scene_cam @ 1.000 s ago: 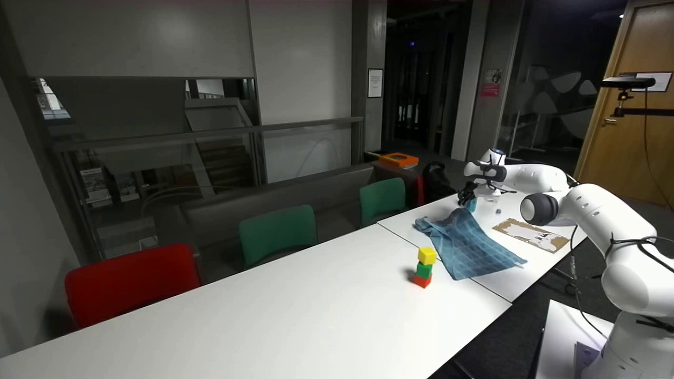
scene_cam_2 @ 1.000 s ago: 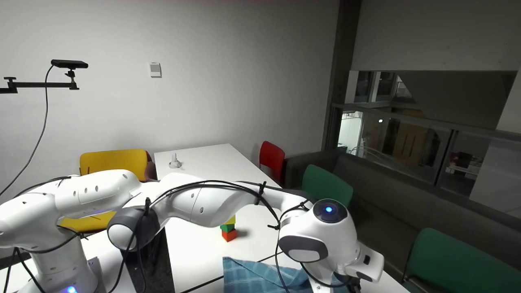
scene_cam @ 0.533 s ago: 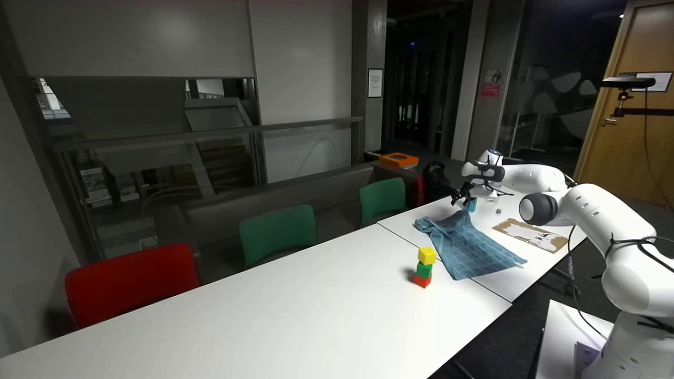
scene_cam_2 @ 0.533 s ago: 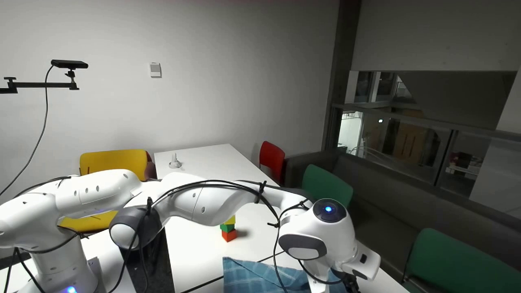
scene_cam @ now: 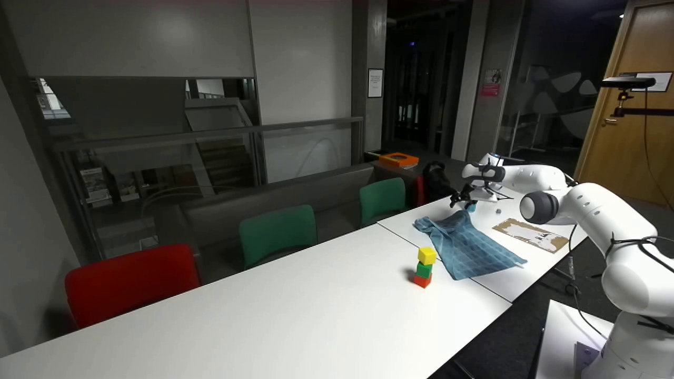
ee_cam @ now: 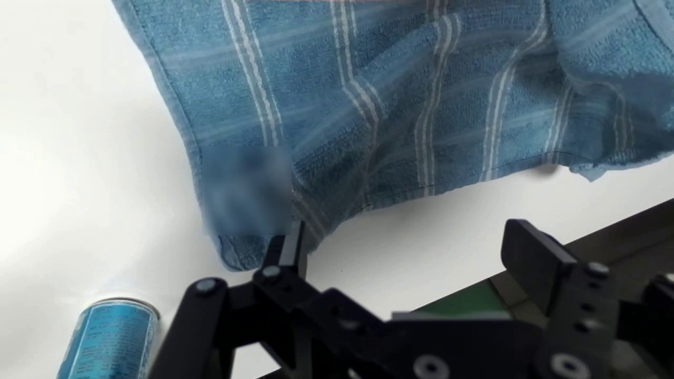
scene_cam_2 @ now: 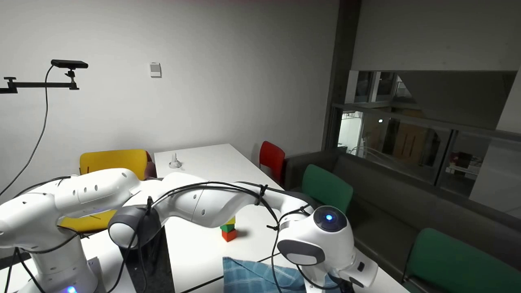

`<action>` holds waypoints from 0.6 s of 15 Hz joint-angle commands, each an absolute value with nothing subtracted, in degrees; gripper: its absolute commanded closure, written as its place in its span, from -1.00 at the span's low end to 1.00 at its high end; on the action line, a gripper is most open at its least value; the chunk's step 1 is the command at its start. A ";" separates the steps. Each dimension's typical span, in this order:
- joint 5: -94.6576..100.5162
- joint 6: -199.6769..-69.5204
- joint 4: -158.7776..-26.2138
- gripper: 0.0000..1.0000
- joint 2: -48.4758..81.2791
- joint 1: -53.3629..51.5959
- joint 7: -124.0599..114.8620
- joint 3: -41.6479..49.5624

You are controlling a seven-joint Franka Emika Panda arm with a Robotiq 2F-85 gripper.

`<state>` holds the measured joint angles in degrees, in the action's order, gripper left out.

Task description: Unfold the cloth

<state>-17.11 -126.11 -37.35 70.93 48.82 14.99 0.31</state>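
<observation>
The blue cloth (scene_cam: 466, 247) lies rumpled on the white bench (scene_cam: 342, 305). In the wrist view, the fingers (ee_cam: 537, 258) stand wide at the cloth's six o'clock; a blue can (ee_cam: 110, 337) at eight bears unreadably small print. In an exterior view, a framed notice (scene_cam: 375, 82) at one is illegible.

Stacked blocks (scene_cam: 424, 270) (yellow topmost), white table (scene_cam: 295, 316), blue can (ee_cam: 108, 339), red chair (scene_cam: 131, 284), wooden door (scene_cam: 621, 152)

Dim light, bright tabletop (scene_cam: 295, 305), soft shadows, blurred square over cloth (ee_cam: 395, 105)
</observation>
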 commanded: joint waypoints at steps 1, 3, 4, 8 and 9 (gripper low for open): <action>-18.79 -128.28 -46.83 -1.00 64.66 49.78 15.63 -0.29; -19.09 -130.66 -50.59 -1.00 62.75 50.05 15.85 -0.20; -19.34 -132.48 -52.85 -1.00 61.59 50.20 16.14 -0.25; -21.29 -140.57 -60.77 -1.00 58.09 50.71 16.64 -0.60; -22.01 -143.10 -62.78 -1.00 57.32 50.88 17.28 -0.81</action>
<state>-19.42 -136.68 -51.44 63.95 49.96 15.07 0.31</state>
